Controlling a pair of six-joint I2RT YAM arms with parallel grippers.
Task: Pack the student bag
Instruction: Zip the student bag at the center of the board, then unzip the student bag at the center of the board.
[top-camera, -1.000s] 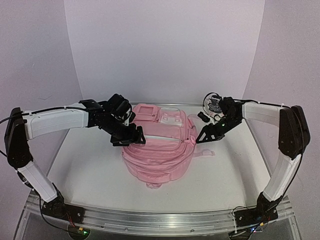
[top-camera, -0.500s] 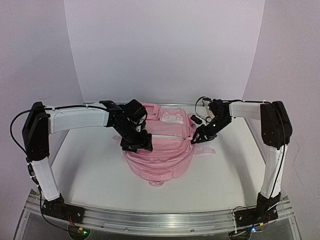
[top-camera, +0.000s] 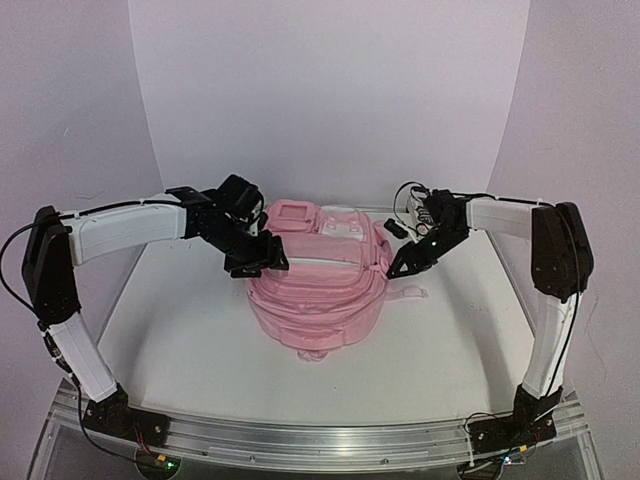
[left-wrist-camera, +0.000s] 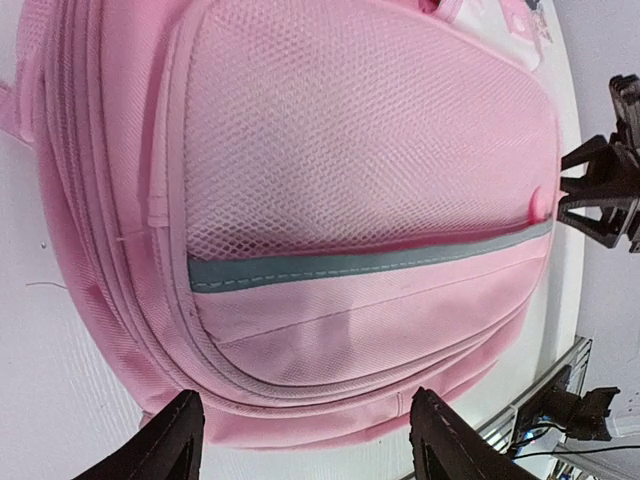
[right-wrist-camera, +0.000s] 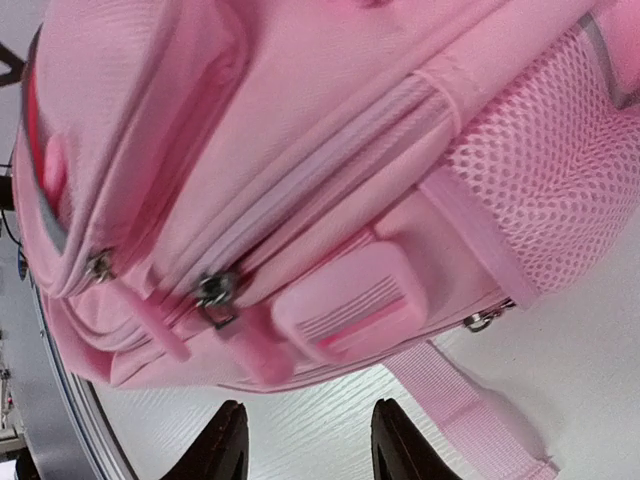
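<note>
Student bag (top-camera: 318, 295) lies flat; left gripper (top-camera: 265, 262) at its left side, right gripper (top-camera: 398, 268) at its right, both spread.

Pink student bag (left-wrist-camera: 300, 320) filling the frame, mesh pocket panel (left-wrist-camera: 350, 130) at centre, grey reflective strip (left-wrist-camera: 370, 265) crossing beneath it, white table (left-wrist-camera: 45, 390) at 8 o'clock, left gripper (left-wrist-camera: 305, 445) at 6 o'clock with fingers spread wide, right gripper (left-wrist-camera: 600, 190) at 3 o'clock
</note>
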